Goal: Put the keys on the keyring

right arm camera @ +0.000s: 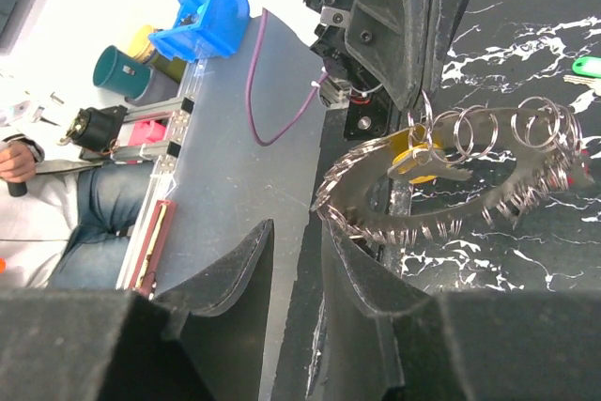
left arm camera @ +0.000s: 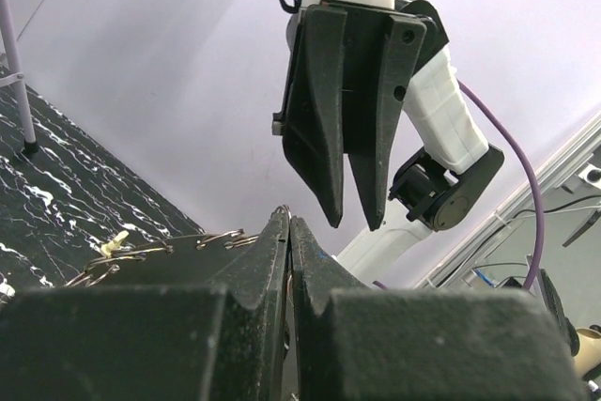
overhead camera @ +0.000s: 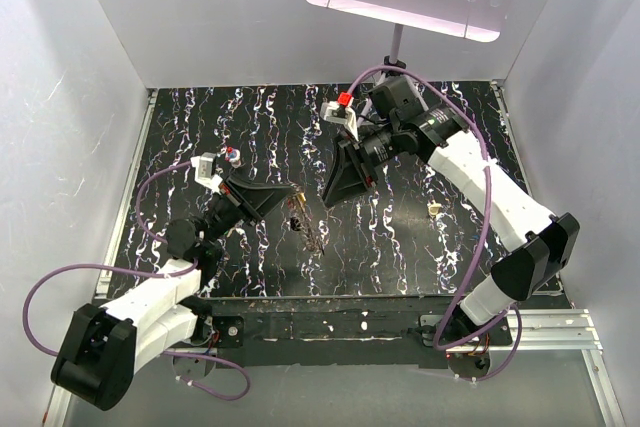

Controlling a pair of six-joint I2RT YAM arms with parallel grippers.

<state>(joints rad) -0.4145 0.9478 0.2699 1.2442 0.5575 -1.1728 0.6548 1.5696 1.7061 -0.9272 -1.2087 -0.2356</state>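
pinched the keyring (right arm camera: 441, 221) in pressed-together left jaws, yellow key (right arm camera: 418, 159) already on; hovered right jaws part-spread, empty. next needed: fetching the beige key (overhead camera: 434, 209).

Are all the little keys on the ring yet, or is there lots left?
Lots left. Done: one yellow-headed key hangs on the flat grey toothed keyring. In hand: the left fingers are shut on the ring, holding it up; the right fingers are open and empty. Left: a beige-headed key and a green-headed key lie loose on the black marbled table.
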